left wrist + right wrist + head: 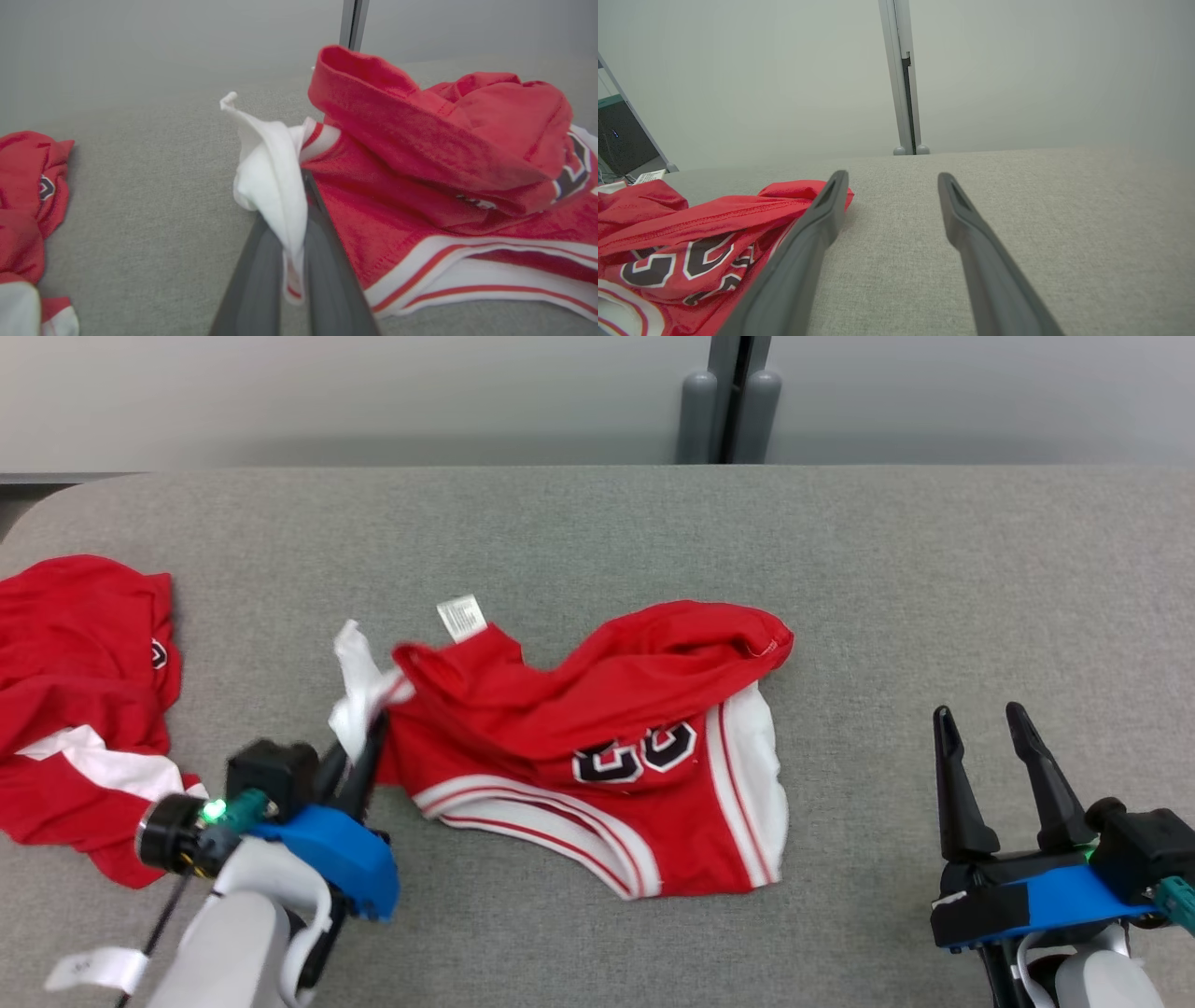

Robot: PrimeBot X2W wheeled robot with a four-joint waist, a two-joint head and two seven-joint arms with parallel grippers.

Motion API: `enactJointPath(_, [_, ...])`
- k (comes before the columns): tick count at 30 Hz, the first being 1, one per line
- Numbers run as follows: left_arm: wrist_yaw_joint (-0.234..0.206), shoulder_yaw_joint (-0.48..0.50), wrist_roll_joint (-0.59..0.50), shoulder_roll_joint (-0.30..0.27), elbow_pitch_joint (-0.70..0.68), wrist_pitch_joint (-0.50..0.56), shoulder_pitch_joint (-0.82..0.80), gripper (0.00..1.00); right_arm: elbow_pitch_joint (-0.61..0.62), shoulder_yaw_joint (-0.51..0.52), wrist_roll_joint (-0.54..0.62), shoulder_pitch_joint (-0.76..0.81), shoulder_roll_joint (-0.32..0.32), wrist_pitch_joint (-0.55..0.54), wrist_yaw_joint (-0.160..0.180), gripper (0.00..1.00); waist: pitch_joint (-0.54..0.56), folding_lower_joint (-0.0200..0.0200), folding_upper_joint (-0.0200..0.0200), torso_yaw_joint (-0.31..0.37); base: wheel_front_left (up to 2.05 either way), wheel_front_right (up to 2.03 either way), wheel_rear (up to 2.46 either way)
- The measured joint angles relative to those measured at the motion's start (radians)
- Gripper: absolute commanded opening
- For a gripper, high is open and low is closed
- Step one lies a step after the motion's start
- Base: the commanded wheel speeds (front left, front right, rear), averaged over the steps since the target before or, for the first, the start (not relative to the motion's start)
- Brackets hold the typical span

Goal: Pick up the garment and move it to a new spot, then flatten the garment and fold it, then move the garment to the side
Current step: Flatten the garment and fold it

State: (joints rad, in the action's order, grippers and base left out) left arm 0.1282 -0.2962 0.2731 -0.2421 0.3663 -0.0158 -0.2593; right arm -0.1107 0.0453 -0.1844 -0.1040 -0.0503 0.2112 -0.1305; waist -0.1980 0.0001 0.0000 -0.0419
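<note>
The garment [607, 747] is a red jersey with white stripes and dark numbers, lying crumpled in the middle of the grey table [597, 523]. My left gripper [369, 737] is at its left edge, shut on a white fold of the cloth. In the left wrist view that white fold [275, 186] is pinched between the two dark fingers [322, 261], with the red garment [444, 154] bunched to the right. My right gripper [980, 728] stands open over bare table to the right of the garment. The right wrist view shows its spread fingers [971, 242] and the garment [691, 242] at the left.
A second red and white garment [84, 709] lies heaped at the table's left edge; it also appears as a red heap [28, 205] in the left wrist view. A grey post [728, 401] stands behind the table's far edge against a pale wall.
</note>
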Motion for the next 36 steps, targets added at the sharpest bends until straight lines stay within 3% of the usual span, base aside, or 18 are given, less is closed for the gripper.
enactJointPath(9, [-0.003, 0.068, 0.009, -0.083, 0.106, -0.021, -0.291, 0.0, -0.016, 0.025, 0.0, -0.04, 0.0, 0.008, 0.0, 1.0, -0.075, 0.0001, 0.0, 0.068, 0.0, 0.0, 0.0])
enactJointPath(16, [-0.003, 0.066, 0.015, -0.103, 0.264, -0.074, -0.448, 0.0, -0.038, 0.03, 0.0, -0.07, 0.001, 0.019, 0.0, 1.0, -0.128, 0.0001, 0.0, 0.112, 0.0, 0.0, 0.0])
enactJointPath(17, [-0.002, 0.064, 0.016, -0.1, 0.293, -0.087, -0.461, 0.04, -0.04, 0.03, 0.0, -0.074, 0.0, 0.02, 0.0, 1.0, -0.133, 0.0001, 0.0, 0.116, 0.0, 0.0, 0.0])
enactJointPath(18, [-0.002, 0.062, 0.018, -0.096, 0.322, -0.095, -0.471, 0.35, -0.045, 0.027, 0.0, -0.076, 0.0, 0.021, 0.0, 1.0, -0.136, 0.0002, 0.0, 0.119, 0.0, 0.0, 0.0])
enactJointPath(19, [-0.002, 0.058, 0.017, -0.094, 0.346, -0.108, -0.477, 1.0, -0.049, 0.025, 0.0, -0.078, 0.001, 0.023, 0.0, 1.0, -0.137, 0.0002, 0.0, 0.122, 0.0, 0.0, 0.0])
enactJointPath(27, [-0.011, 0.06, 0.025, -0.055, 0.435, -0.235, -0.44, 1.0, -0.084, 0.032, -0.003, -0.073, 0.001, 0.032, 0.0, 1.0, -0.083, 0.0, 0.0, 0.112, 0.0, 0.0, 0.0])
enactJointPath(36, [-0.049, 0.075, 0.007, -0.002, 0.199, -0.247, -0.23, 1.0, -0.096, 0.034, -0.003, -0.032, 0.001, 0.036, 0.0, 1.0, 0.004, -0.0002, 0.0, 0.076, 0.0, 0.0, 0.0])
